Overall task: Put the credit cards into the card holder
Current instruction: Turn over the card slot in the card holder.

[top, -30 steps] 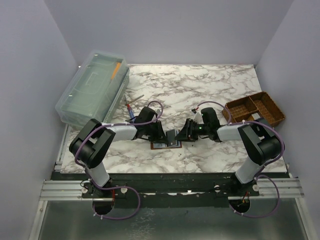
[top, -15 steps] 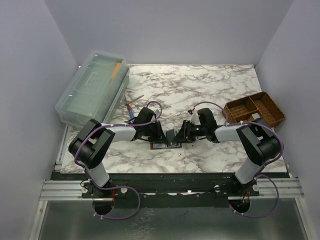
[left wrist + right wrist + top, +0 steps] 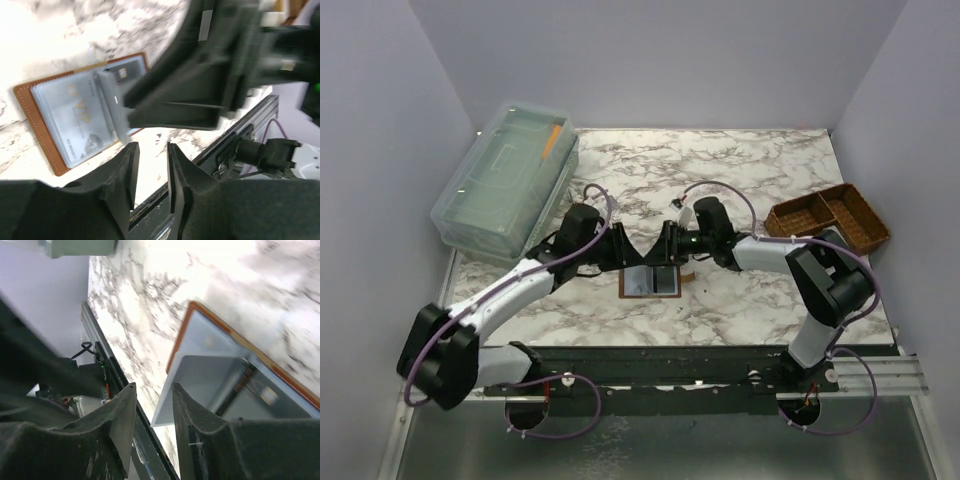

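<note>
A: Where was the holder?
B: Lying open on the desk, by the middle of its near edge, with a card flat inside.
A: And the arms?
B: The left gripper hung over the holder's left side, fingers slightly parted and empty. The right gripper was also slightly parted and clasped nothing. A clear leaf of the holder stood tilted at its tips.

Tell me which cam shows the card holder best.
Left wrist. The card holder lies open there, and its brown edge and a printed card in the grey-blue inside are readable, though one end is covered. Top external shows it small, with little detail. Right wrist shows a large part of it, cut off at the picture's edge.
</note>
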`<state>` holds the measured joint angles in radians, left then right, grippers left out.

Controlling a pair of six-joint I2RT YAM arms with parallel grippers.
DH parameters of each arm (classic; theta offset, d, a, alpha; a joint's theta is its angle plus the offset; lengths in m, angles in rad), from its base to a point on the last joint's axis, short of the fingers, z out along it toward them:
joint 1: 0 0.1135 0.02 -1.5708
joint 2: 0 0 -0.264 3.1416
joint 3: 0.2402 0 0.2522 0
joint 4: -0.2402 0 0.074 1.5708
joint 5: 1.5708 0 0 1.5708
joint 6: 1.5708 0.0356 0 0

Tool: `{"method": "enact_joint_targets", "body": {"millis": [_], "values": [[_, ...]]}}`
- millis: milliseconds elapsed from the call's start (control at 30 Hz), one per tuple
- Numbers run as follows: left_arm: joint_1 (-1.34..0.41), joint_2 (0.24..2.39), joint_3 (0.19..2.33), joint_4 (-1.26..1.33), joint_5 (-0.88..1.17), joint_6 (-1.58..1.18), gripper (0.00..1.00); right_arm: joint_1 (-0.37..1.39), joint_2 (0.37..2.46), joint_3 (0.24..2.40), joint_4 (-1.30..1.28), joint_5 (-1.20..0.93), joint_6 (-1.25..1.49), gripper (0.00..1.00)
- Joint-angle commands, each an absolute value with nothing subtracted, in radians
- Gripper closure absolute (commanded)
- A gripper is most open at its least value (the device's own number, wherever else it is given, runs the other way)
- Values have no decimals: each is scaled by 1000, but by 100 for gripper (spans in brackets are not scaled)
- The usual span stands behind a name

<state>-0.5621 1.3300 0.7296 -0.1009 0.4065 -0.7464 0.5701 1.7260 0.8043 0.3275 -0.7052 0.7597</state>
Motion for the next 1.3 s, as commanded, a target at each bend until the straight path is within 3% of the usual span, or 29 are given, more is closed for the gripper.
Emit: {"method": "enact_joint_targets", "body": {"millis": [0,133,300,500,733,1000,1267], "values": [[-559,1088,759,-263,257,-660,63,643,1818,908,321,-699,778,61],[-554,992,763,-313,161,-669,56,649,1804,888,388,-693,809,61],[-552,1098,780,-270,272,-706,54,612,1710,846,201,-585,726,59],[-564,1363,799,-136,470,-756,68,566,1622,691,213,-523,748,57],[-618,1565,805,43,532,-822,82,544,1624,637,251,-516,780,59],[-620,1676,816,69,509,-819,87,517,1633,639,241,-522,770,62],[-619,1703,808,64,450,-807,89,499,1628,640,207,-520,741,58]]}}
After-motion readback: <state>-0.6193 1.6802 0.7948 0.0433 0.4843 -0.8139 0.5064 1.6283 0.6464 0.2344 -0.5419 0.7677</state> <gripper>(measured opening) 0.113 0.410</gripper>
